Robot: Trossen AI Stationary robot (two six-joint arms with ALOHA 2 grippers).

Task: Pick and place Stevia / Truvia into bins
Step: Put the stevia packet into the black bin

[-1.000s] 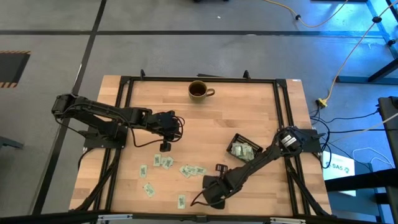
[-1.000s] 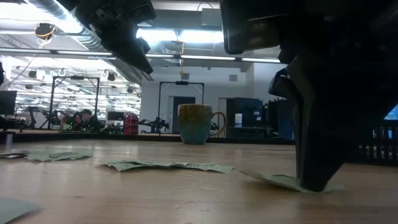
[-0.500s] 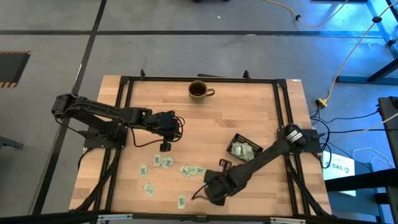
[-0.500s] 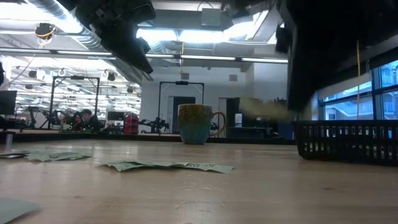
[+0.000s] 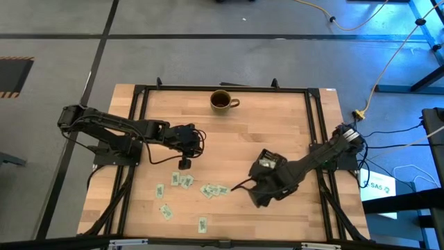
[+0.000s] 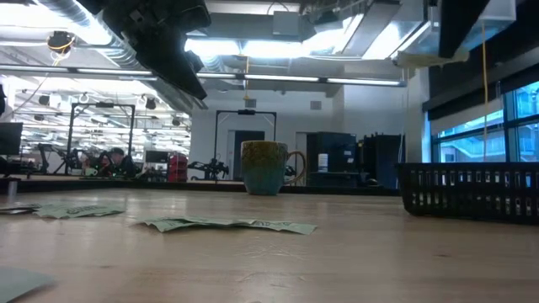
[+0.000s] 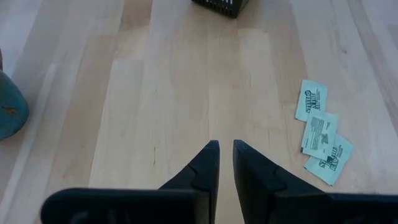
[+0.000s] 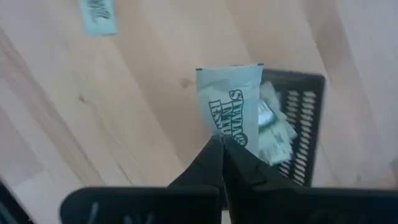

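Stevia sachets [image 5: 182, 180] litter the pale wooden table [image 5: 277, 125]; right pincer [image 8: 222, 144] clamps one sachet [image 8: 228, 110], left pincer [image 7: 225, 147] slightly apart.

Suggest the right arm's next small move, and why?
Probably carry on over the black tray and release there: the right gripper has its jaws shut on a sachet, held in the air just short of the tray, which already holds sachets.

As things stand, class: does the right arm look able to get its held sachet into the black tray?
Probably yes. The right end effector is shut on a Stevia sachet, raised off the table beside the black tray. The tray is open-topped, with nothing between them; the left end effector waits far off.
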